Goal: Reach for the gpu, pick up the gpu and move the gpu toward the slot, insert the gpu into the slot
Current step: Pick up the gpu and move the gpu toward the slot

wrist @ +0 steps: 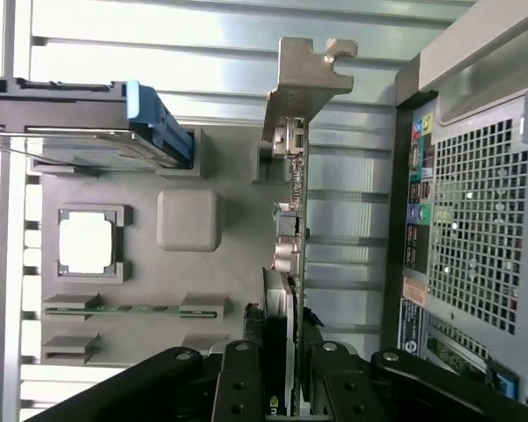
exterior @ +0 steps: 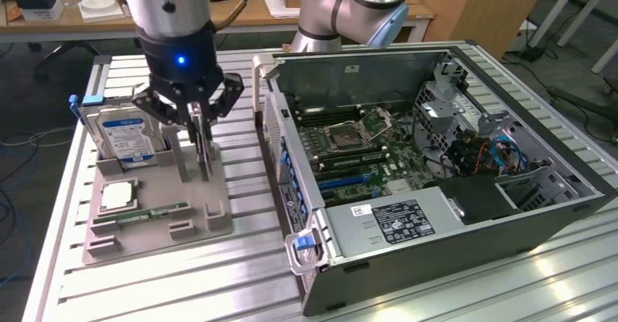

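Note:
The gpu (exterior: 204,155) is a thin dark card standing on edge over the grey holder (exterior: 193,221), between the hard drive and the open computer case. My gripper (exterior: 197,119) comes down on it from above, and its black fingers (wrist: 246,374) are closed on either side of the card's top edge. In the wrist view the gpu (wrist: 290,220) is seen edge-on, its silvery bracket (wrist: 308,75) at the far end from my gripper (wrist: 282,356). The blue slots (exterior: 340,184) lie on the motherboard inside the case. Whether the card's lower edge has left the holder I cannot tell.
A blue-labelled hard drive (exterior: 126,137) stands upright in the holder at the exterior view's left. A CPU chip (exterior: 118,194) and a green memory stick (exterior: 145,213) lie in front of it. The open case (exterior: 540,192) fills the exterior view's right, on a ribbed metal table (exterior: 193,286).

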Motion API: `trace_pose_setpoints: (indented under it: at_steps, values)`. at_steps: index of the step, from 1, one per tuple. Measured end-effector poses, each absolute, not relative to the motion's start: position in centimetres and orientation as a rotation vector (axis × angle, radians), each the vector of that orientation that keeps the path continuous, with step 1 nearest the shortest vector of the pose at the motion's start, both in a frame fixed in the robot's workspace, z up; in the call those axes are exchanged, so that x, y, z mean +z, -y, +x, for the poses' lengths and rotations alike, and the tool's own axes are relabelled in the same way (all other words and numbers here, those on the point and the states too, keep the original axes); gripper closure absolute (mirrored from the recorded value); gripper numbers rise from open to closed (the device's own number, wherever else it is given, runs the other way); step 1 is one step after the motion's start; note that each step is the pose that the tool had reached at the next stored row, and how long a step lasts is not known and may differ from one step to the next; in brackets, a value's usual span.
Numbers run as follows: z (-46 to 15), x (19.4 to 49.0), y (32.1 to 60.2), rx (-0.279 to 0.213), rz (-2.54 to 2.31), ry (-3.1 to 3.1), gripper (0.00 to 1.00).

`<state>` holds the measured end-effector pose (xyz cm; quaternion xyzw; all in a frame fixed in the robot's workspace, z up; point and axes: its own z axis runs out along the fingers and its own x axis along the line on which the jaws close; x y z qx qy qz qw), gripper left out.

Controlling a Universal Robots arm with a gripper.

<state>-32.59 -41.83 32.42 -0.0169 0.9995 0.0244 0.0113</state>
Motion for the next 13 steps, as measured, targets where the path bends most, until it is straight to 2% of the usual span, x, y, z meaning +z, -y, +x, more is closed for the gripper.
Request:
trace_pose_setpoints:
  at_steps: [13]
  values:
    - [-32.6, 38.3, 41.8, 0.076, -0.053, -3.118, 0.74]
